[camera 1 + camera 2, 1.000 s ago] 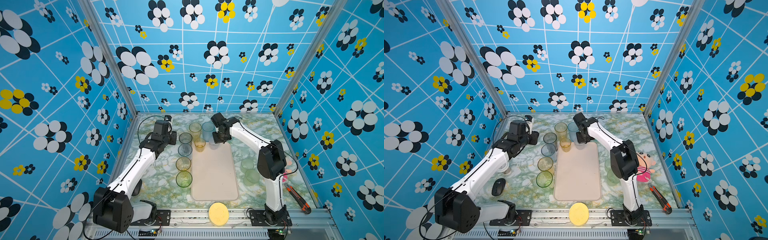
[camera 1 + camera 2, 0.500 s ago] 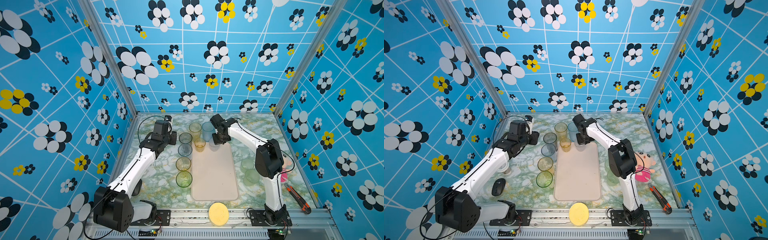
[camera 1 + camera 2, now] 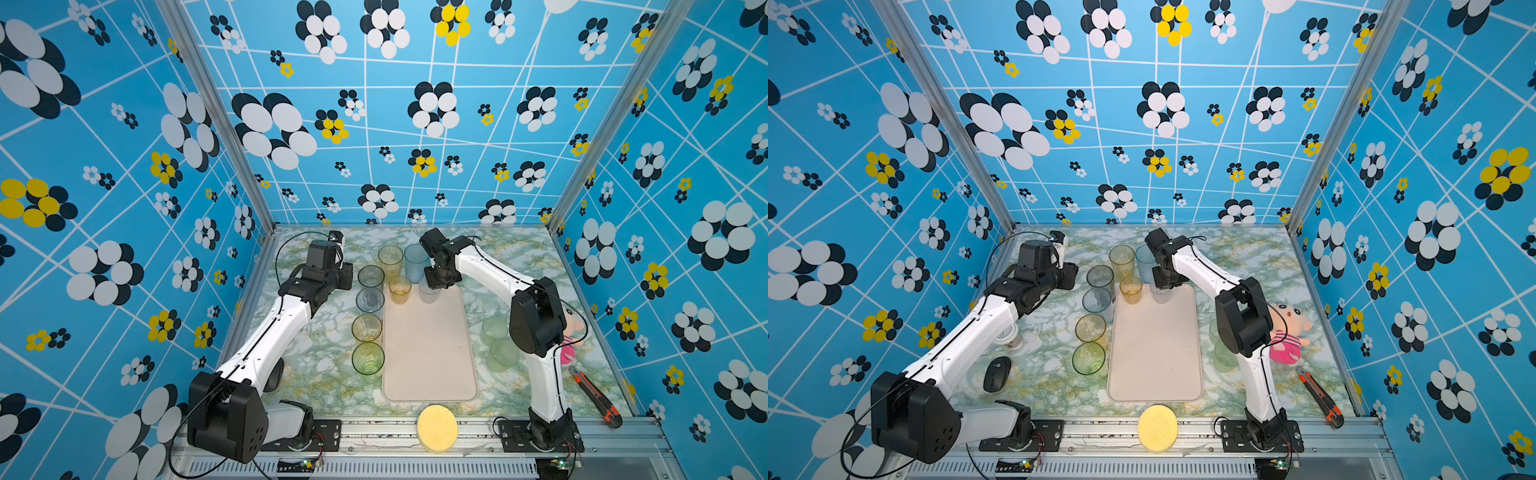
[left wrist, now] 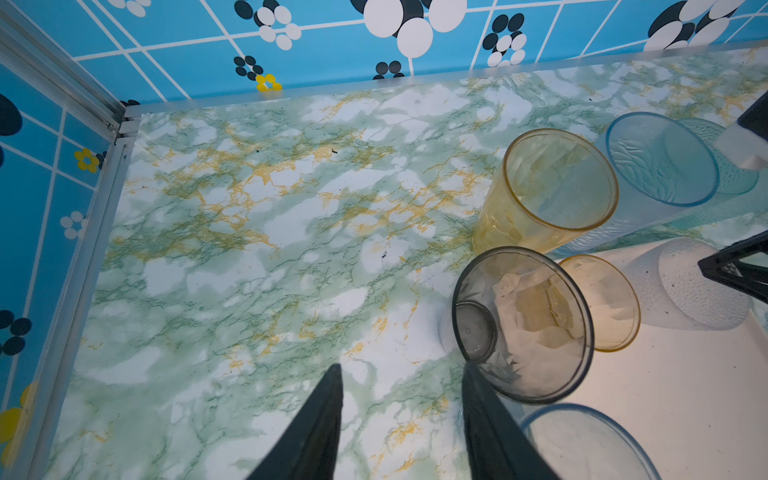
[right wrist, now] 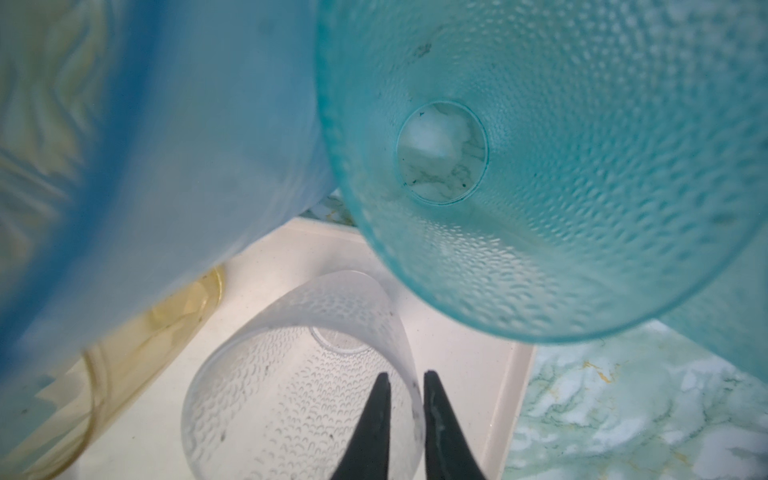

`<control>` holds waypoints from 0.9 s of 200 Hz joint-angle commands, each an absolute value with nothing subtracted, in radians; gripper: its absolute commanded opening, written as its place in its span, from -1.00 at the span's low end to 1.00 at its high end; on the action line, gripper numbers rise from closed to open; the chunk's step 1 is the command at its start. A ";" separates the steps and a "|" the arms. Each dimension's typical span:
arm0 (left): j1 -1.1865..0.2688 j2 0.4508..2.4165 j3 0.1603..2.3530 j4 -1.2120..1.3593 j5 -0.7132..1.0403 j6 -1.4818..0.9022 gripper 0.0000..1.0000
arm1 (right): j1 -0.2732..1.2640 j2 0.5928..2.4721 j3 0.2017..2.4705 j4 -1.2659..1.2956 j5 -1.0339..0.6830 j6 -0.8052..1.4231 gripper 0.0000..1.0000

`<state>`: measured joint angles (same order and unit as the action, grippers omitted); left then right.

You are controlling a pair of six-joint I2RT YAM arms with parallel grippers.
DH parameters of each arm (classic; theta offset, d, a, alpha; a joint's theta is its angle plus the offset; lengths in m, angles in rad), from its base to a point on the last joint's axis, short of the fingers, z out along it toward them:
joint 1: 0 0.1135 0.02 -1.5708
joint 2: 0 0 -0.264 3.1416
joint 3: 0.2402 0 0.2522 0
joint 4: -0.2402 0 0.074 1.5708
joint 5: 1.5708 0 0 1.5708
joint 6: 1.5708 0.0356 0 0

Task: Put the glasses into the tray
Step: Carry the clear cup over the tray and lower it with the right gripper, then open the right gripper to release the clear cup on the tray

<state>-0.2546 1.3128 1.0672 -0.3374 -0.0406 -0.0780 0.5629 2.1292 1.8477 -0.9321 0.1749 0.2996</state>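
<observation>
The pinkish-cream tray (image 3: pixel 430 353) (image 3: pixel 1154 353) lies mid-table. At its far end stand a short amber glass (image 3: pixel 400 289) and a clear dimpled glass (image 3: pixel 429 289) (image 5: pixel 291 382). My right gripper (image 3: pixel 436 282) (image 5: pixel 406 374) straddles the clear glass's rim, one finger inside and one outside, jaws slightly parted. A teal glass (image 5: pixel 561 166), a tall pale blue glass (image 3: pixel 415 257) and a tall amber one (image 3: pixel 390 257) stand behind the tray. Several glasses line its left edge, starting with the grey glass (image 3: pixel 371 276) (image 4: pixel 523 324). Beside that one, my left gripper (image 3: pixel 349 276) (image 4: pixel 401 365) is open and empty.
Two pale green glasses (image 3: pixel 498 343) stand right of the tray beside my right arm. A pink plush toy (image 3: pixel 1287 332) and an orange box cutter (image 3: pixel 1320 397) lie far right. At the front edge sits a yellow sponge disc (image 3: pixel 437 428). A black mouse (image 3: pixel 997 374) lies front left.
The right gripper has come down a little toward the tray's far end with the clear glass, and its jaws have parted slightly. The left arm has not moved.
</observation>
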 commanded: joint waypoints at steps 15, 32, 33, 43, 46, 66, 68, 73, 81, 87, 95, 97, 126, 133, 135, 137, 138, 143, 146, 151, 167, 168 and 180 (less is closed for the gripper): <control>-0.246 1.315 1.071 -0.353 -0.028 -0.063 -0.04 | 0.571 2.131 1.864 -0.947 0.195 0.298 -0.60; -0.247 1.313 1.072 -0.354 -0.029 -0.063 -0.04 | 0.572 2.127 1.862 -0.944 0.196 0.298 -0.58; -0.247 1.313 1.072 -0.353 -0.028 -0.063 -0.04 | 0.572 2.126 1.862 -0.943 0.196 0.298 -0.58; -0.247 1.311 1.068 -0.349 -0.030 -0.064 -0.04 | 0.572 2.124 1.861 -0.942 0.196 0.298 -0.58; -0.247 1.310 1.067 -0.346 -0.029 -0.064 -0.04 | 0.572 2.123 1.861 -0.941 0.197 0.298 -0.57; -0.246 1.305 1.064 -0.343 -0.030 -0.067 -0.03 | 0.571 2.114 1.856 -0.935 0.197 0.298 -0.55; -0.247 1.305 1.064 -0.343 -0.030 -0.067 -0.03 | 0.571 2.114 1.854 -0.934 0.196 0.298 -0.55; -0.247 1.305 1.065 -0.344 -0.030 -0.066 -0.03 | 0.571 2.109 1.850 -0.930 0.197 0.299 -0.54; -0.246 1.305 1.065 -0.345 -0.031 -0.065 -0.03 | 0.568 2.102 1.844 -0.924 0.194 0.299 -0.51; -0.247 1.305 1.065 -0.347 -0.032 -0.064 -0.03 | 0.566 2.095 1.838 -0.917 0.191 0.301 -0.49; -0.247 1.304 1.064 -0.349 -0.033 -0.064 -0.03 | 0.563 2.085 1.828 -0.908 0.186 0.304 -0.48; -0.247 1.305 1.066 -0.349 -0.032 -0.063 -0.03 | 0.562 2.082 1.825 -0.905 0.185 0.304 -0.48; -0.247 1.299 1.062 -0.341 -0.033 -0.064 -0.04 | 0.549 2.024 1.771 -0.861 0.163 0.308 -0.47; -0.246 1.298 1.060 -0.339 -0.031 -0.064 -0.04 | 0.546 2.006 1.756 -0.847 0.153 0.309 -0.47; -0.247 1.297 1.059 -0.339 -0.031 -0.064 -0.04 | 0.546 2.000 1.753 -0.844 0.150 0.309 -0.47; -0.247 1.296 1.059 -0.338 -0.031 -0.063 -0.05 | 0.544 1.995 1.747 -0.839 0.147 0.308 -0.46; -0.247 1.296 1.059 -0.338 -0.031 -0.063 -0.05 | 0.544 1.992 1.746 -0.838 0.146 0.308 -0.46; -0.247 1.295 1.058 -0.338 -0.031 -0.062 -0.05 | 0.543 1.978 1.735 -0.830 0.139 0.308 -0.46; -0.247 1.295 1.058 -0.339 -0.032 -0.063 -0.05 | 0.542 1.969 1.729 -0.825 0.134 0.308 -0.46; -0.247 1.295 1.058 -0.339 -0.031 -0.063 -0.05 | 0.541 1.954 1.718 -0.816 0.127 0.308 -0.45; -0.248 1.290 1.058 -0.338 -0.034 -0.064 -0.06 | 0.535 1.902 1.679 -0.792 0.106 0.305 -0.43; -0.248 1.290 1.058 -0.339 -0.033 -0.064 -0.07 | 0.535 1.898 1.676 -0.790 0.105 0.305 -0.43; -0.248 1.289 1.058 -0.339 -0.034 -0.067 -0.11 | 0.527 1.852 1.639 -0.772 0.089 0.308 -0.42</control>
